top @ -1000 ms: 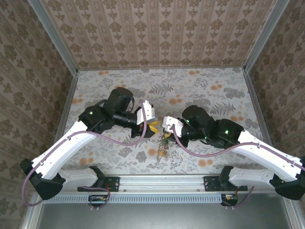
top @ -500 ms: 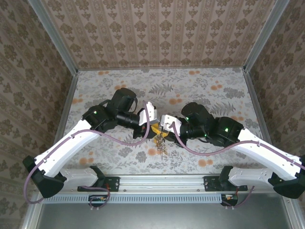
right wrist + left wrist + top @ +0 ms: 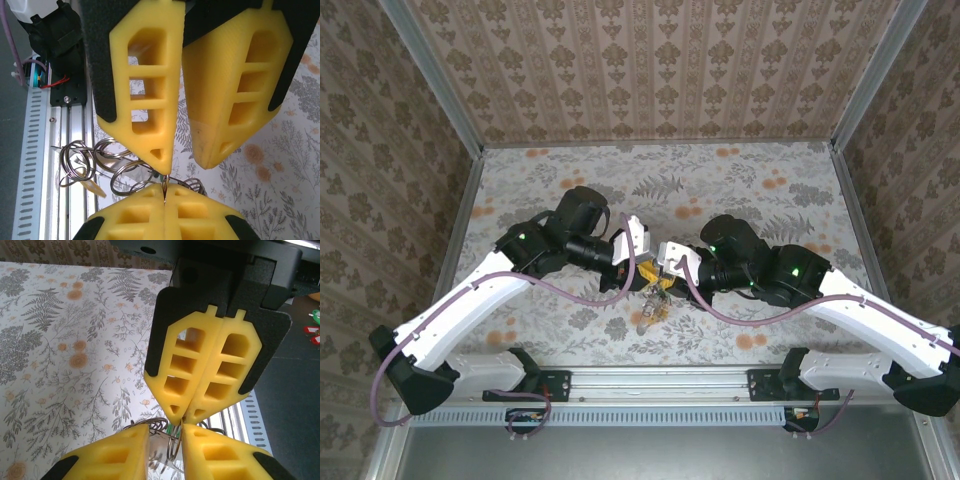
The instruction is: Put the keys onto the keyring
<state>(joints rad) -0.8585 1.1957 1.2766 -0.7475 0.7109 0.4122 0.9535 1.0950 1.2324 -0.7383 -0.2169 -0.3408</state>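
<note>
My two grippers meet tip to tip above the table's near middle. The right gripper [image 3: 665, 280] [image 3: 164, 189] is shut on a thin metal ring of the keyring [image 3: 130, 176], pinched at its fingertips. More rings [image 3: 75, 161] and an orange-yellow tag [image 3: 93, 188] hang off to the side. The left gripper [image 3: 638, 272] [image 3: 165, 434] stands narrowly open. Loops of the keyring [image 3: 172, 440], a silver key blade and a bit of green lie in its gap, close against one finger [image 3: 225, 455]. Below both grippers the bunch of keys [image 3: 650, 312] hangs down.
The aluminium rail [image 3: 650, 380] with the arm bases runs along the near edge, in front of the bunch. Purple cables [image 3: 580, 292] loop beside both arms. Small green and red tags [image 3: 313, 329] lie on a dark surface off the table's edge. Patterned walls enclose the other three sides.
The left gripper has moved right to meet the right gripper, and its jaws have narrowed around the rings. The hanging bunch has shifted slightly. The right gripper stays shut.
</note>
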